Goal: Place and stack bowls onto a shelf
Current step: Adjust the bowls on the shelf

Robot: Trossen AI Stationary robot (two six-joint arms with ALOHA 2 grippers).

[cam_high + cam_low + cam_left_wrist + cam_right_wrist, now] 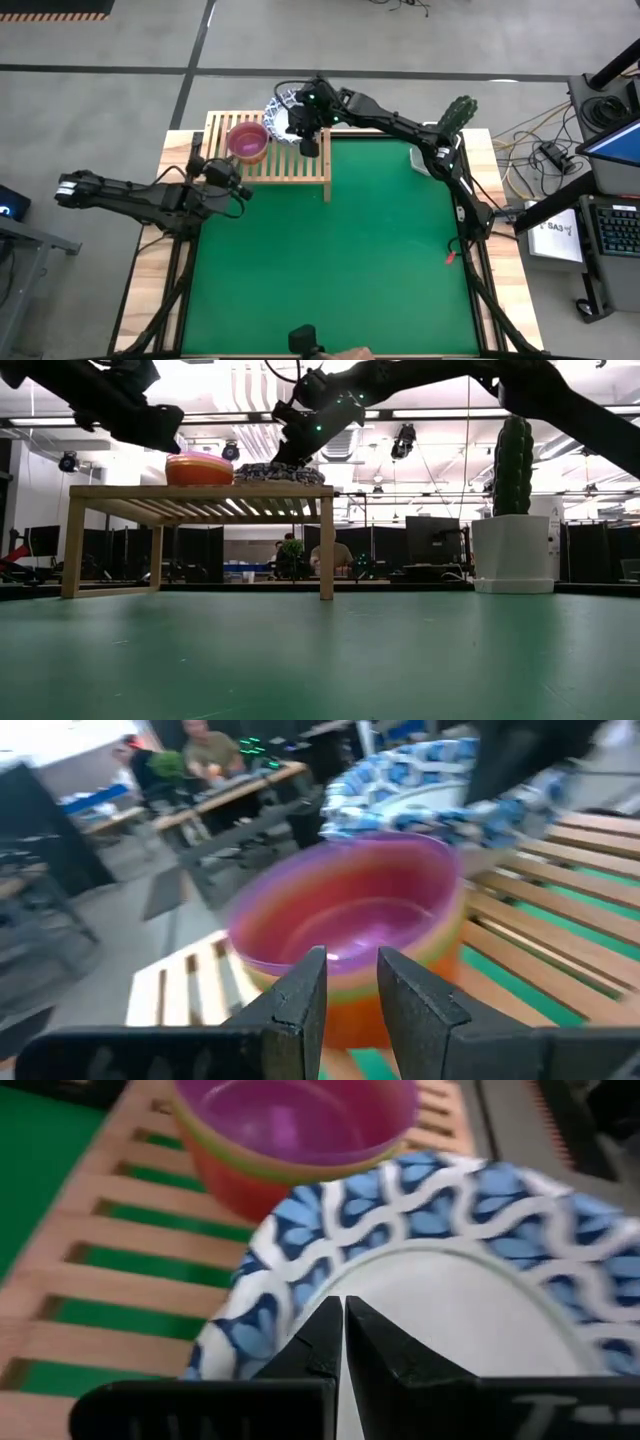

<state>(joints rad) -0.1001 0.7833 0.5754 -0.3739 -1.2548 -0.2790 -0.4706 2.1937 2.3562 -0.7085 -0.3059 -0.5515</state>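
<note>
The light-wood shelf stands at the table's far edge. On its slats sit the nested plastic bowls, purple on top and red at the bottom. To their right are the white bowls with blue-patterned rims. My right gripper is shut, above the top patterned bowl. My left gripper is narrowly open. It hangs by the shelf's near-left side, facing the plastic bowls and apart from them. My right gripper comes down on the patterned bowls slanting from the table's right side. Its shut fingers stand over the top bowl's near rim and white inside. They hide the spot beneath them, so I cannot tell whether they touch the bowl.
A white pot with a green cactus stands at the table's far right. A small red thing lies near the right edge. The green mat stretches in front of the shelf. People sit at desks in the room behind.
</note>
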